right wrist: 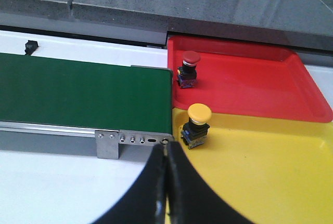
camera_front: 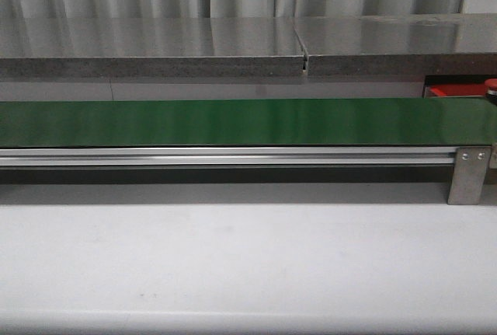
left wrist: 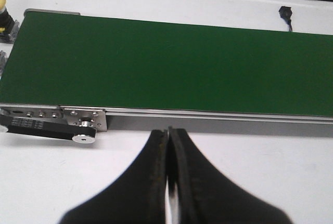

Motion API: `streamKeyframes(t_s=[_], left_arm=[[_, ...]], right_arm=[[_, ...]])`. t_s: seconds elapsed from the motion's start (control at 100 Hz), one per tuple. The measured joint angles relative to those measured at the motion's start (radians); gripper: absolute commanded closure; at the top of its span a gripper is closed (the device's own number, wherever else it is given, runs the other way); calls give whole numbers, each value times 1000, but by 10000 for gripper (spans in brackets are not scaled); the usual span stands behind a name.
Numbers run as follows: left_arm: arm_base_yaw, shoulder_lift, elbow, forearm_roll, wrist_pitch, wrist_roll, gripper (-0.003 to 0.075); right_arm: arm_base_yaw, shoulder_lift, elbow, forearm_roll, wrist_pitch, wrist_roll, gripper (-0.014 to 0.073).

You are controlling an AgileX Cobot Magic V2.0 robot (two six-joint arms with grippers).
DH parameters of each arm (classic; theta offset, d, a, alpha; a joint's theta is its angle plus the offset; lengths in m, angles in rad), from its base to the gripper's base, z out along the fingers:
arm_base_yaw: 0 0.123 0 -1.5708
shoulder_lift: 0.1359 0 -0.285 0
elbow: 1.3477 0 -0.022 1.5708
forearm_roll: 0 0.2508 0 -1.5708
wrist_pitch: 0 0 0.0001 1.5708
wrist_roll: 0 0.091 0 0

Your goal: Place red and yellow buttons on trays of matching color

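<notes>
A long green conveyor belt point(camera_front: 233, 121) on a silver rail point(camera_front: 225, 156) crosses my white table point(camera_front: 233, 265), a grey ledge point(camera_front: 147, 43) behind it.

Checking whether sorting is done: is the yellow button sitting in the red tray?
No, the yellow button stands on the yellow tray, while the red tray holds the red button.

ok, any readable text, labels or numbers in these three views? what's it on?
None readable in any view.
Green conveyor belt: plain.
Red tray and yellow tray: no markings.
Red button and yellow button: bases show small marks, too blurred to read.
Belt-end bracket: only holes.
</notes>
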Motion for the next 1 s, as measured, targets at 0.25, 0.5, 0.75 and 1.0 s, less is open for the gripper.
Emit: streamKeyframes(t_s=[0.25, 0.5, 0.75, 1.0], left_arm=[[130, 124, -82, -6, 11, 0, 741], [303, 232, -155, -15, 83, 10, 738], [456, 368, -227, -38, 149, 22, 406], [548, 485, -284, -45, 160, 23, 154]], right_arm=[[0, 0, 0, 0, 0, 0, 711], [0, 0, 0, 0, 0, 0, 711], [0, 0, 0, 0, 0, 0, 711], [0, 0, 0, 0, 0, 0, 711]])
